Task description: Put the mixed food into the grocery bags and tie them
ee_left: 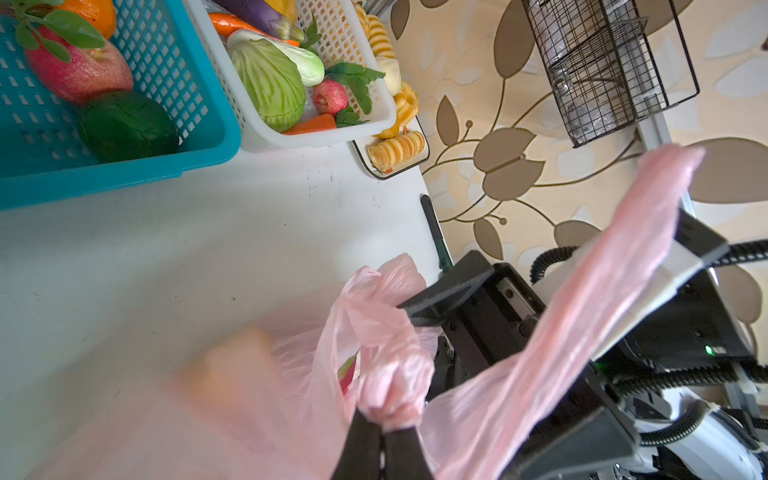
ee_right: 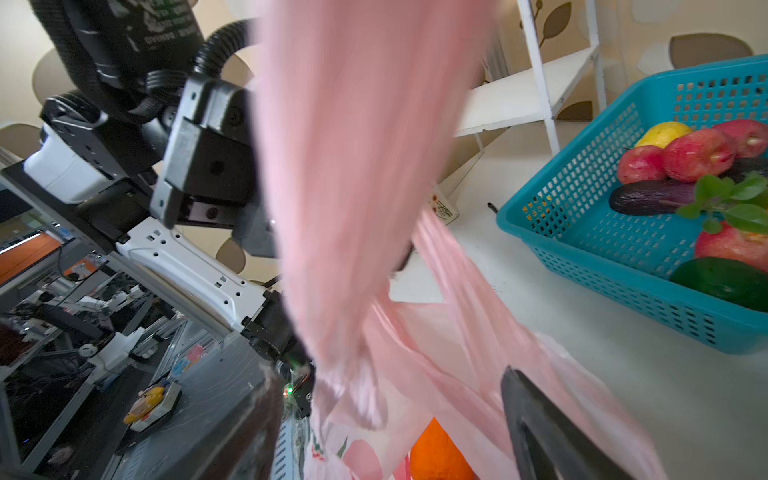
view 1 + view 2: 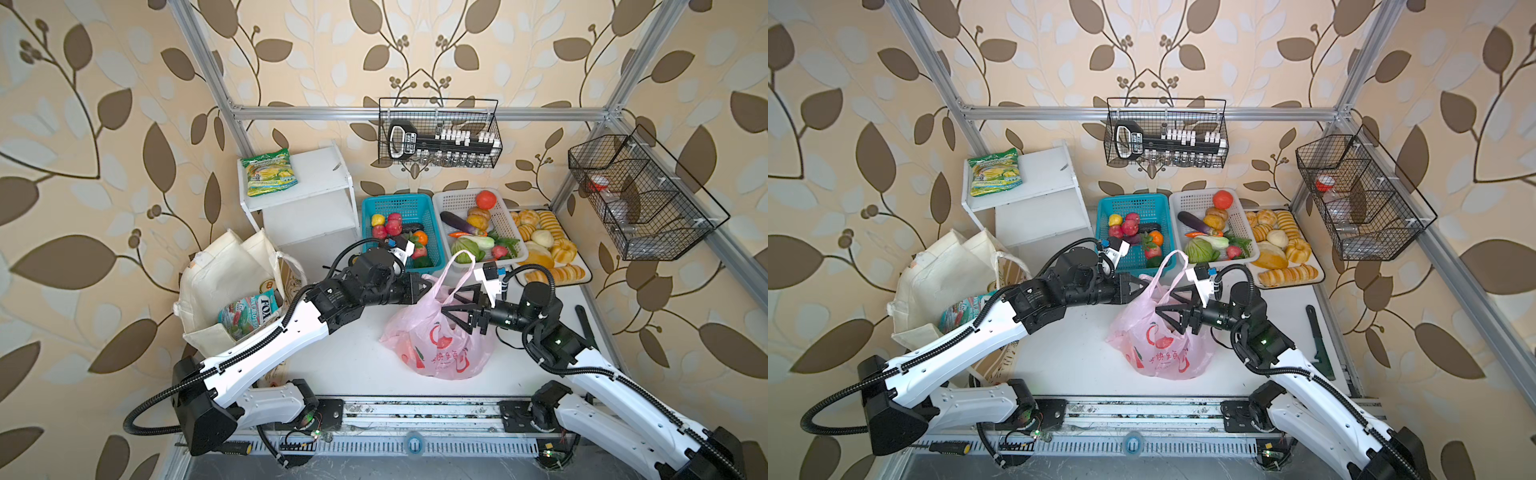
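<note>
Behind the pink bag [image 3: 432, 345] sit a teal basket [image 3: 399, 204] and white basket [image 3: 455, 201].

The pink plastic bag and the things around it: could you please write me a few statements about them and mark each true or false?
1. The left pincer is shut on a bunched part of the pink bag. True.
2. The right pincer is clamped shut. False: its jaws stand apart.
3. An orange lies inside the pink bag. True.
4. The teal-red snack packet lies on the white shelf. False: it sits in the canvas tote.
</note>
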You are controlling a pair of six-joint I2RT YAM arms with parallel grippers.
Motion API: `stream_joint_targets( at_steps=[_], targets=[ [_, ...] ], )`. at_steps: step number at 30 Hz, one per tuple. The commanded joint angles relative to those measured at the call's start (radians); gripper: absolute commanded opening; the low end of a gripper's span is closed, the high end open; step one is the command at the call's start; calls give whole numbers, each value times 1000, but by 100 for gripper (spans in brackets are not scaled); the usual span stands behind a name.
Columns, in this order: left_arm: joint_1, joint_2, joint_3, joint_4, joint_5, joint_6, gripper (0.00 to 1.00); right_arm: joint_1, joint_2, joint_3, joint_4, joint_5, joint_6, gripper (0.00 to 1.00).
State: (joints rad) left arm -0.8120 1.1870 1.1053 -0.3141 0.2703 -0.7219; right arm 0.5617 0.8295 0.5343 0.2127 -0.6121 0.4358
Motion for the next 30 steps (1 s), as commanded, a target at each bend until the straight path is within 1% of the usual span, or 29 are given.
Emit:
stream_joint_targets(
  at_steps=[1, 3, 5, 7, 10, 14, 16, 18, 20, 23, 24, 26, 30],
  targets=[
    [-6, 16, 25, 52, -24, -26, 0, 54, 20, 58, 27, 120, -4, 85],
    [-10, 28, 33, 59, -37, -31, 0, 71, 37, 61, 53, 201, 37, 85],
    [-13, 45, 32, 87, -28, -35, 0, 79, 51, 62, 75, 241, 59, 86],
    [-13, 67, 41, 107, -8, -39, 0, 83, 59, 54, 95, 262, 71, 86],
    [-17, 91, 51, 125, 11, -43, 0, 83, 60, 44, 109, 273, 77, 83],
    [-22, 101, 56, 150, 27, -44, 0, 81, 58, 36, 108, 307, 97, 76],
    [-23, 98, 49, 164, 37, -42, 0, 80, 63, 35, 85, 354, 119, 67],
    [-23, 93, 44, 179, 47, -43, 0, 82, 68, 36, 70, 363, 115, 57],
    [-23, 89, 46, 167, 40, -39, 0, 81, 66, 32, 46, 396, 116, 42],
    [-23, 75, 52, 142, 20, -20, 0, 79, 50, 19, 13, 438, 101, 28],
    [-23, 71, 59, 128, 8, -12, 0, 77, 45, 12, 9, 444, 95, 26],
    [-23, 62, 66, 112, -6, 3, 0, 69, 37, 4, 0, 437, 82, 28],
    [-23, 54, 80, 113, 30, 30, 0, 27, 36, 10, -12, 306, 22, 38]
  ],
)
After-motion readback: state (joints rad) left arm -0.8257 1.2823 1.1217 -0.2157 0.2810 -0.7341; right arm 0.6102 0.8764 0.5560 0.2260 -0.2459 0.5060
